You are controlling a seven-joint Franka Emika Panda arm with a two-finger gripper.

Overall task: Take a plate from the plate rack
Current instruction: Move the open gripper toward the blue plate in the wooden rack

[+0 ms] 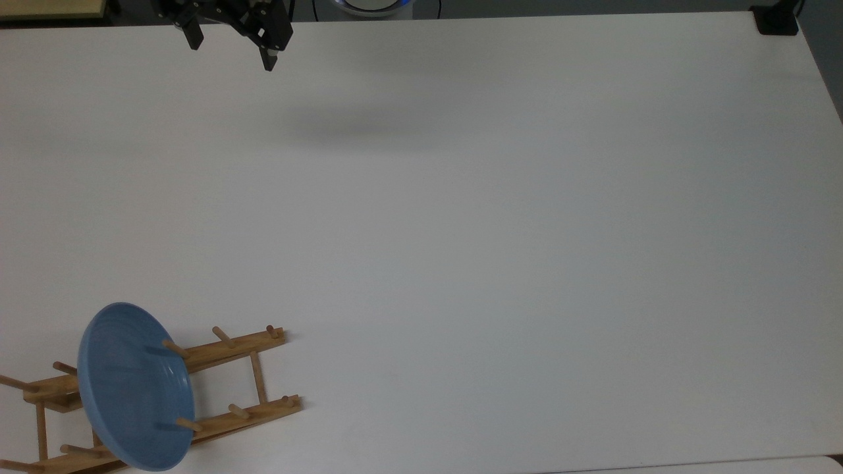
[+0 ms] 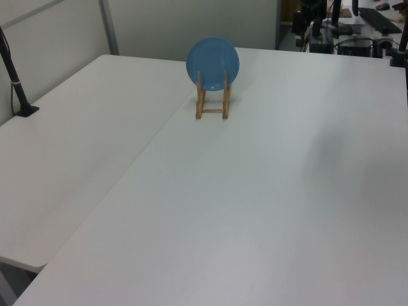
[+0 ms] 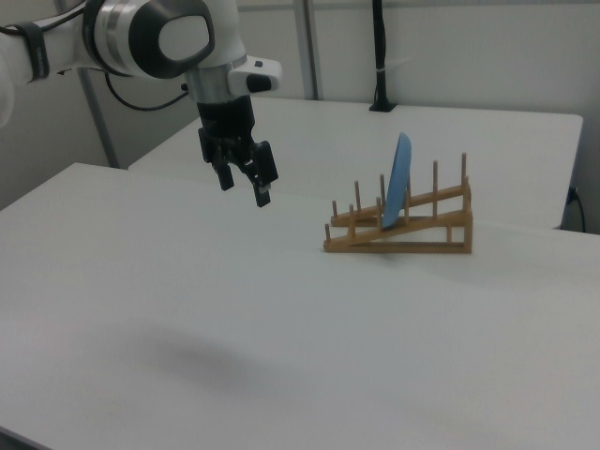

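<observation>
The plate (image 3: 399,181), stiff and likely slippery, wants gripping at its twelve-o'clock rim by the spread-fingered gripper (image 3: 244,184).

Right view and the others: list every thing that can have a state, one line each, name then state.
plate: standing on edge in the rack, leaning between pegs, untouched.
plate rack: on the table, sloped, holding one plate, other slots free.
tool: open, in the air above the table, apart from the rack, holding nothing.
table: white, bearing the rack.
</observation>
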